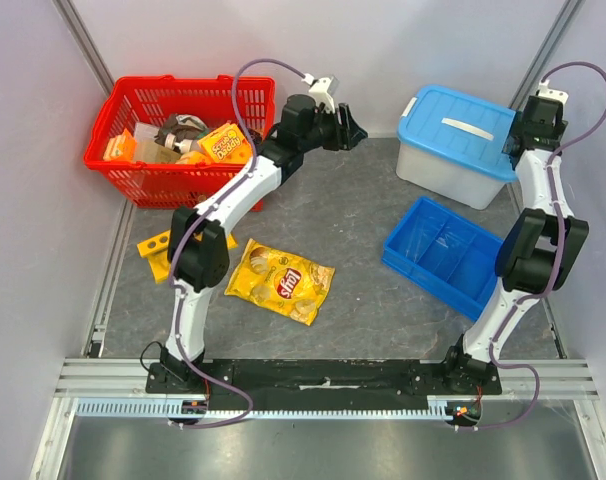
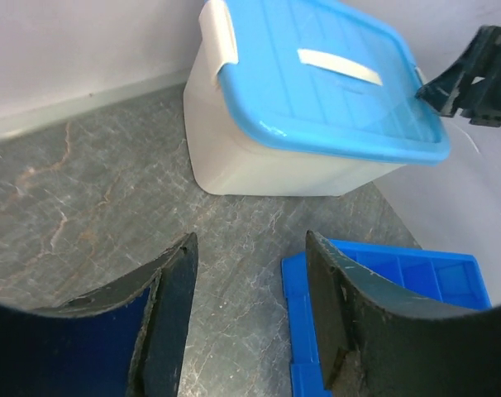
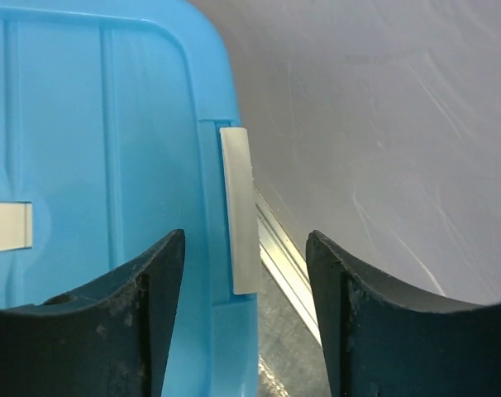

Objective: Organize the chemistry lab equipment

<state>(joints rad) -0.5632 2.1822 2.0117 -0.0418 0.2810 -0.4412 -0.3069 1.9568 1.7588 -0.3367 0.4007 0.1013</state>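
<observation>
Lidded bin [image 1: 456, 145] is set at the desk's far right, lid latched. Right gripper [image 3: 244, 331] is poised over its side latch [image 3: 239, 211], jaws open, empty, likely for unclipping. Left gripper [image 2: 250, 322] is held mid-desk, jaws open, empty. Tray [image 1: 445, 254] sits just before the bin.

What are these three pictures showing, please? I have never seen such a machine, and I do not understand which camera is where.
The top picture looks down on two robot arms bolted to a table. The other two come from cameras on their wrists. The left gripper and the right gripper are both open and hold nothing. On the table lie a red basket of mixed items, a chips bag, a yellow rack, an open blue tray and a lidded box, which the right gripper hovers over.
</observation>
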